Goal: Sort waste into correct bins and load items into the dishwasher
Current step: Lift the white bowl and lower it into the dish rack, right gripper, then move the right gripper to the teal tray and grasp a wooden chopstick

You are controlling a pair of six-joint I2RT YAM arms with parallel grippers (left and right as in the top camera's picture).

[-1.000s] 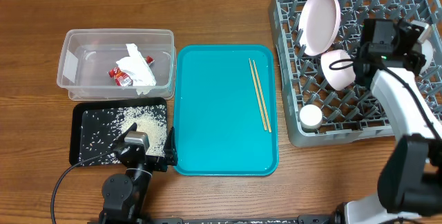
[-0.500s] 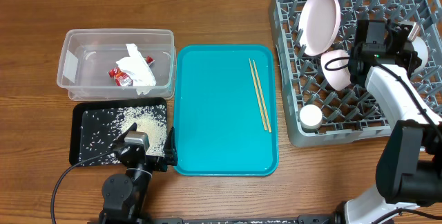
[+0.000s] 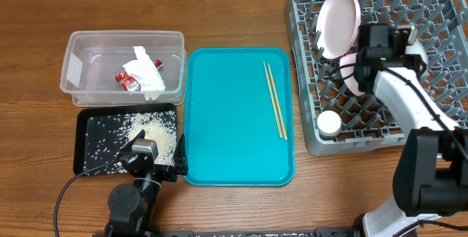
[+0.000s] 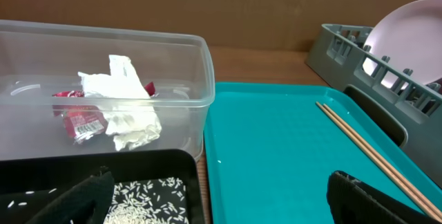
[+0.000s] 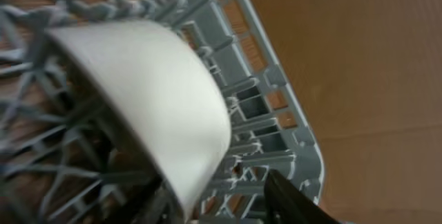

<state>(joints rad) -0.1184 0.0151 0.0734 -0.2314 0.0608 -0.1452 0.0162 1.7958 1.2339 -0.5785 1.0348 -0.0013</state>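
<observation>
The grey dish rack (image 3: 380, 131) holds a pink plate (image 3: 338, 21) on edge, a pink bowl (image 3: 349, 74) below it and a small white cup (image 3: 329, 123). My right gripper (image 3: 373, 41) is letting go of another, white bowl in the rack. In the right wrist view its open fingers (image 5: 221, 207) sit on either side of the bowl's rim (image 5: 152, 92). The chopsticks (image 3: 275, 99) lie on the teal tray (image 3: 227, 142). The clear tub (image 3: 77, 65) holds the napkin (image 3: 145, 72) and red packet (image 3: 129, 83). Rice (image 3: 150, 136) lies in the black tray (image 3: 82, 142). My left gripper (image 3: 157, 162) is open and empty at that tray's front right corner. I cannot pick out a steel bowl.
The tub (image 4: 200, 65), napkin (image 4: 124, 106), packet (image 4: 79, 120), rice (image 4: 148, 196), teal tray (image 4: 276, 155) and chopsticks (image 4: 366, 148) show in the left wrist view, with the open left fingers (image 4: 221, 207) low over the trays. Bare wooden table (image 5: 359, 65) lies beyond the rack's edge (image 5: 276, 113).
My right gripper has moved a little left and down, still over the rack's right side. The white bowl has moved left with it. The left arm has stayed put.
</observation>
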